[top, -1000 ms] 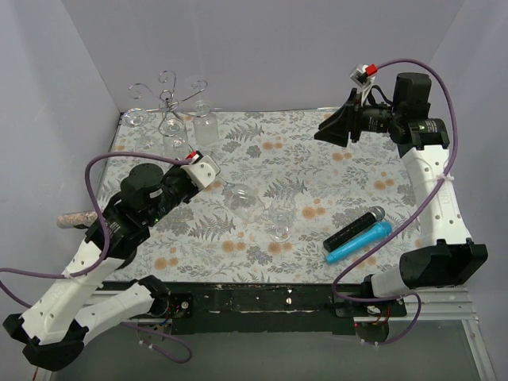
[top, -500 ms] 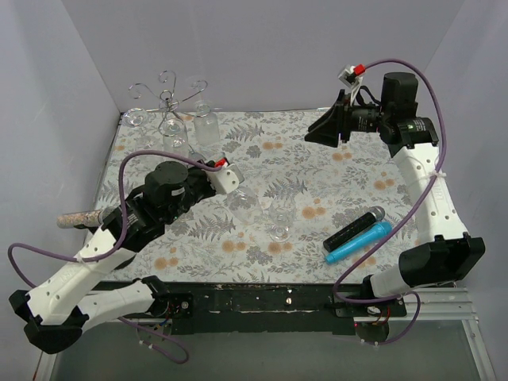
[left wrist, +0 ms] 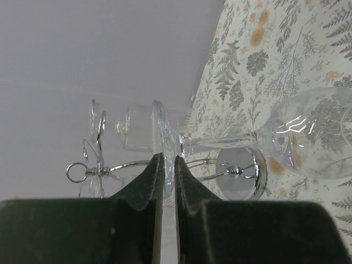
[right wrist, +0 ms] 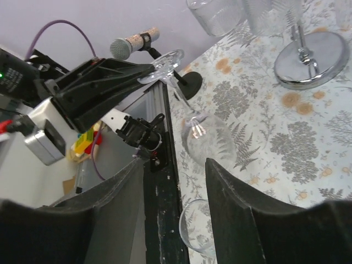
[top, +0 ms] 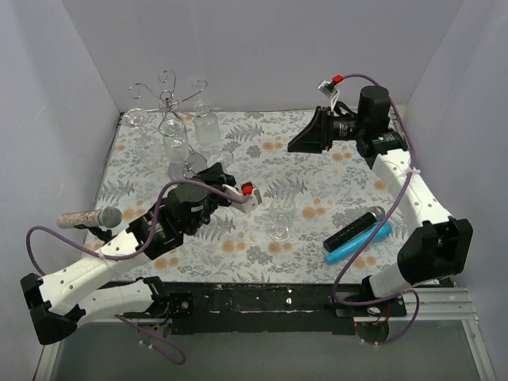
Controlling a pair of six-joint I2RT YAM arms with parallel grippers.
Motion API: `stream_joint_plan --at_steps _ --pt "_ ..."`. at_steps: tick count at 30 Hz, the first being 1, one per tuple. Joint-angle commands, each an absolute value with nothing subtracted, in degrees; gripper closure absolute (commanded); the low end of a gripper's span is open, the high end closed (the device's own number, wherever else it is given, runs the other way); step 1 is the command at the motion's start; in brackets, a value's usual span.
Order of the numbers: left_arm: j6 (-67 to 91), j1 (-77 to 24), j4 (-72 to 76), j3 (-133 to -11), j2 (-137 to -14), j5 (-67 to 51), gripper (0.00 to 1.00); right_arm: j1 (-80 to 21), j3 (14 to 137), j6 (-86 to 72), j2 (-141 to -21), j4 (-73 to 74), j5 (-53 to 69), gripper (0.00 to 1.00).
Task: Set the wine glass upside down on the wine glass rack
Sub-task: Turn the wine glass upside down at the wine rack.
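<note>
L tool [left wrist: 166,165] is pinching the foot of the wine glass [left wrist: 313,137] edge-on. Its jaws are almost fully closed w/ only the thin glass disc btwn them. The glass is hanging inverted but tilted: foot up at the tool, stem running down, bowl lower and leaning toward the wine glass rack [left wrist: 239,170]. The bowl isn't touching the floral worktop [top: 333,182] as far as the views show. In L wrist view the rack's shiny base is sitting just behind the stem, and I can't see any contact w/ the rack. R tool [right wrist: 176,165] is hovering high over the far right of the worktop, jaws about half apart, holding nothing.

Step in hand, prob: bringing the inverted glass to a free curl at the rack top. On the rack another glass [left wrist: 137,127] is already hanging w/ its foot in a curl, so an empty neighbouring arm is the one to pick.

To do it well:
- The foot should be going in above wire level, w/ the stem sliding sideways through the curl's opening.
- Then lower till the foot is resting on the wire, and only then open the tool.
- Straighten the tilt first, else the bowl may be knocking the rack's stem or the hung glass.
- The grip is on a thin slick rim, so slow moves and no twisting.

A spare glass [top: 278,230] is standing upright on the worktop nearer the arms, out of the path.
</note>
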State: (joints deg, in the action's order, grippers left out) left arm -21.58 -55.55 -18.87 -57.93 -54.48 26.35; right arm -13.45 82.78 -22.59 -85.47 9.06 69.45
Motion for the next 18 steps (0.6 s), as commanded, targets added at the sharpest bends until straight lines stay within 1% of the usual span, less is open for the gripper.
stream_joint_plan --at_steps 1,3,6,12,16,18 --pt "-31.4 -56.3 -3.6 -52.8 -51.1 30.8 1.00 -16.5 77.6 -41.8 -84.4 -13.8 73.3 0.43" --pt "-34.7 -56.4 2.7 -49.8 -50.6 31.5 1.00 -18.0 77.2 -43.9 -85.2 -15.3 72.4 0.43" --pt "-40.2 -56.8 12.3 -45.0 -50.0 32.0 1.00 -19.5 78.7 -43.9 -86.8 -13.8 70.7 0.43" --pt "-45.2 -57.9 22.4 -40.1 -51.2 32.3 1.00 -21.9 83.6 -42.5 -91.2 -7.3 65.8 0.44" --pt "-47.0 -58.9 27.5 -38.3 -52.4 32.8 1.00 -23.9 83.9 -42.5 -92.4 -6.8 62.6 0.48" --pt "-47.9 -59.4 29.8 -37.4 -53.3 33.0 1.00 -25.0 84.4 -43.2 -92.6 -6.6 61.5 0.48"
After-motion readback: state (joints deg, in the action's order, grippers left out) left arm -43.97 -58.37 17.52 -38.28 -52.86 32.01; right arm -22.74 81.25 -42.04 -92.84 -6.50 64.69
